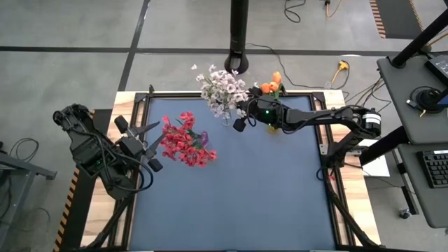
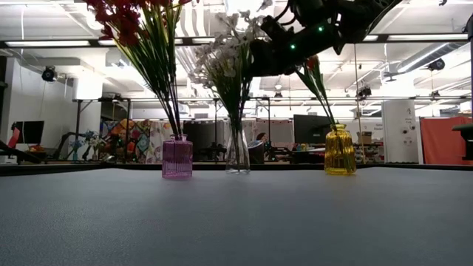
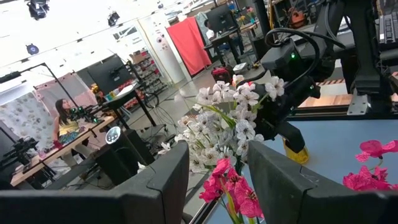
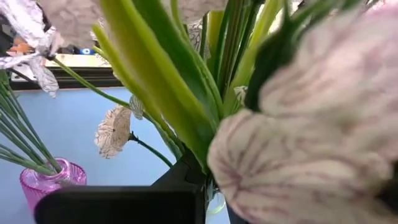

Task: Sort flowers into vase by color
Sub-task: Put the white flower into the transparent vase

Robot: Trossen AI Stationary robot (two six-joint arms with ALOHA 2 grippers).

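Note:
Three vases stand in a row at the table's far side. A pink vase [image 2: 177, 157] holds the red flowers [image 1: 183, 140]. A clear vase [image 2: 238, 151] holds the white flowers [image 1: 222, 89]. A yellow vase [image 2: 340, 150] holds the orange flowers [image 1: 271, 85]. My right gripper [image 1: 238, 117] reaches level from the table's right into the white bunch, high above the clear vase, and is shut on its green stems. My left gripper [image 3: 217, 180] waits open at the table's left, level, just short of the red blossoms [image 3: 233, 186]. My right gripper pinches green stems and leaves of the white flowers [image 4: 198, 155] between its two fingers, below the blossoms. The fingers come level from the table's right and lie across the upright stems. How many stems are caught is hidden by leaves and a close blossom [image 4: 311, 143].
The blue mat [image 1: 238, 203] lies bare in its near half. A dark post [image 1: 239, 35] stands beyond the far edge. The yellow vase sits right below my right arm [image 1: 315, 117]. A person [image 3: 65, 118] sits at a bench far off in the room.

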